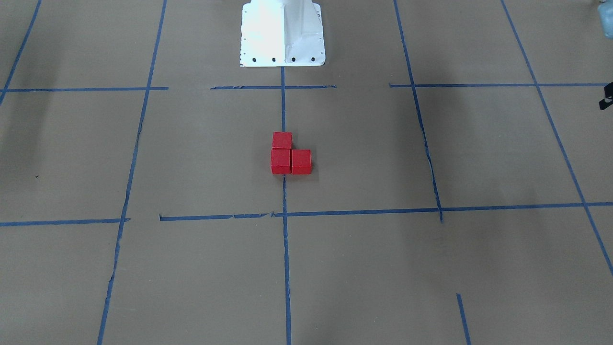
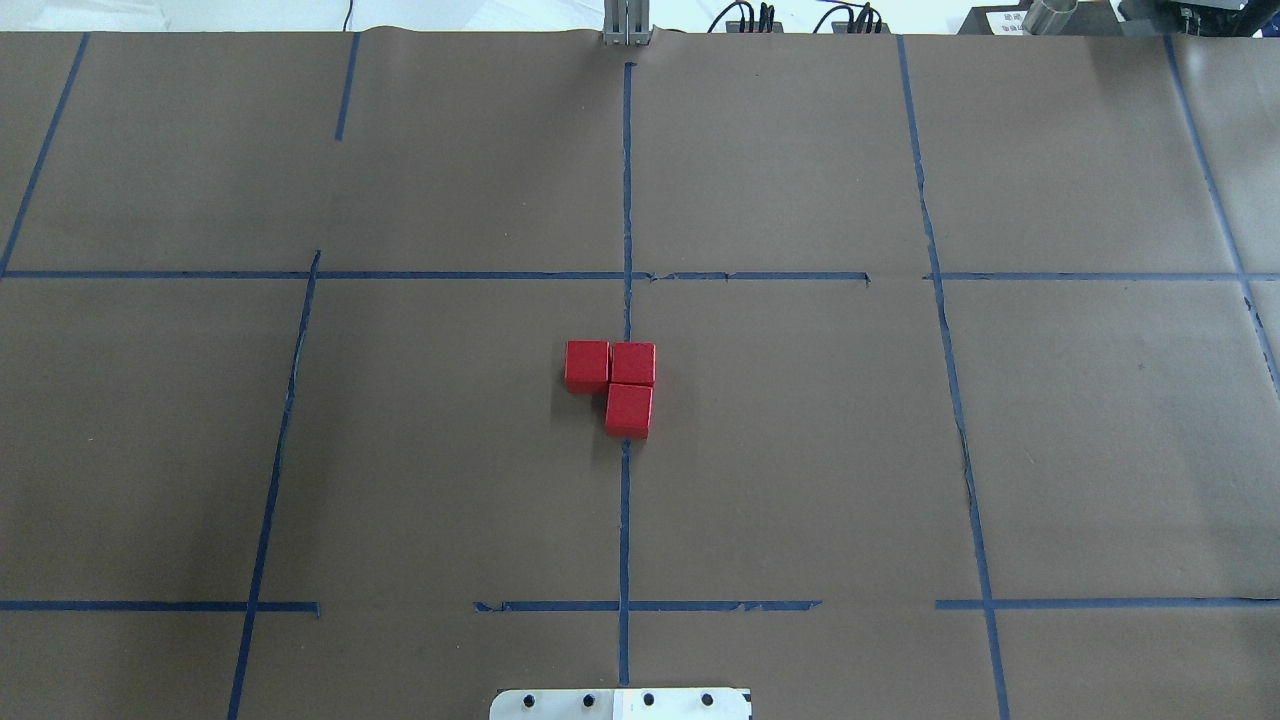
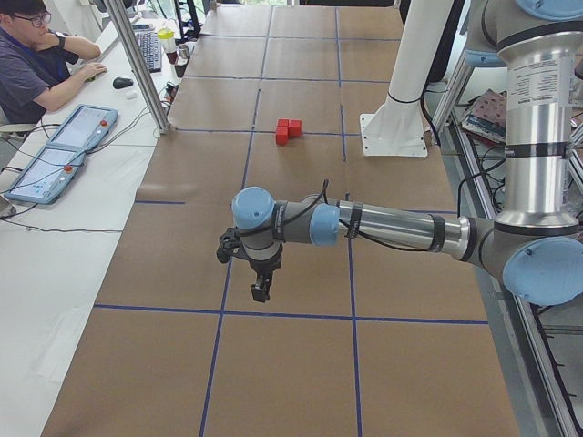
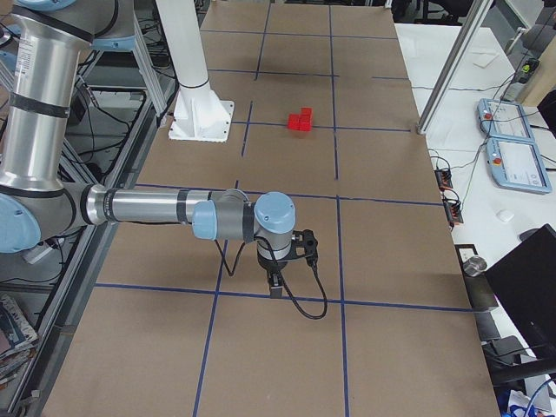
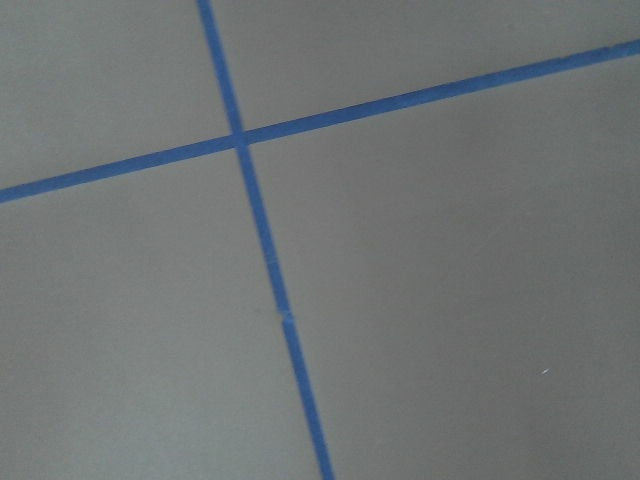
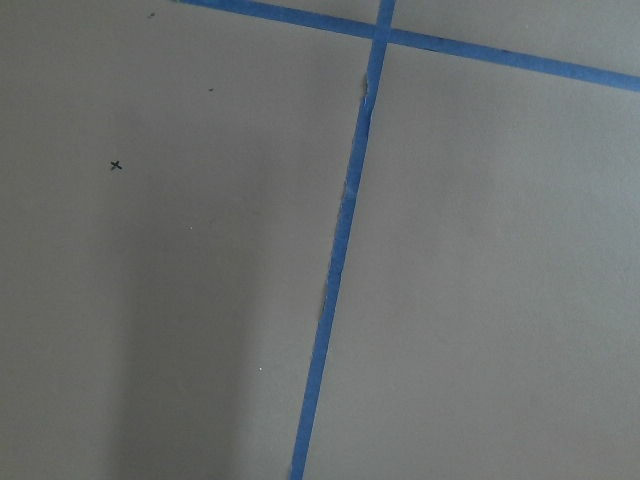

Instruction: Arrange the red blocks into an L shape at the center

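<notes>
Three red blocks sit touching in an L shape at the center (image 2: 720,440), on the vertical blue tape line. In the overhead view, two lie side by side (image 2: 586,365) (image 2: 633,363) and the third (image 2: 628,410) is just nearer the robot. They also show in the front-facing view (image 1: 281,161), the left view (image 3: 288,131) and the right view (image 4: 301,120). My left gripper (image 3: 260,289) hangs over bare paper far from the blocks, and so does my right gripper (image 4: 275,285). I cannot tell whether either is open or shut. Both wrist views show only paper and tape.
The white robot base plate (image 1: 282,33) stands at the table's robot-side edge. An operator (image 3: 36,64) sits at a side desk with teach pendants (image 3: 64,150). A metal post (image 3: 146,68) stands at the table's far edge.
</notes>
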`<state>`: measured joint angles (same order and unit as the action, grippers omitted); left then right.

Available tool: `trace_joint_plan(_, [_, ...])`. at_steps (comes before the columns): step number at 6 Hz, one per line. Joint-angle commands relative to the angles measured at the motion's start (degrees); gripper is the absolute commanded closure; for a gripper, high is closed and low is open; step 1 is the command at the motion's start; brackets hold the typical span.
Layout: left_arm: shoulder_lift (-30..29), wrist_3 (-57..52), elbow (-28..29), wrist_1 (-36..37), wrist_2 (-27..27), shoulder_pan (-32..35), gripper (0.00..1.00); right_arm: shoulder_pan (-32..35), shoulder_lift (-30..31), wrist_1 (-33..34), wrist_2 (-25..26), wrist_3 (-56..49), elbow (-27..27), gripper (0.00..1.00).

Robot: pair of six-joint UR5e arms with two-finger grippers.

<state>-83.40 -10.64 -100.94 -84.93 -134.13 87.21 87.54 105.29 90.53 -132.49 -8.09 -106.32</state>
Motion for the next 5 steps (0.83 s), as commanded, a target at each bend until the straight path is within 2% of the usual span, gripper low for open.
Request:
trace_joint_plan(1, [2.01,-2.81,2.14,0.12,-0.60,3.23,0.00,0.00,0.00,0.00,0.04,0.00,-0.03,0.01])
trace_joint_plan(3, [1.49,0.97,2.76,-2.23,-0.95,3.14,0.00,0.00,0.00,0.00,0.04,0.09,-0.03,0.00])
trace_joint_plan(5, [1.58,0.80,0.67,-3.57,0.36,3.06,0.00,0.00,0.00,0.00,0.04,0.09,0.06,0.00])
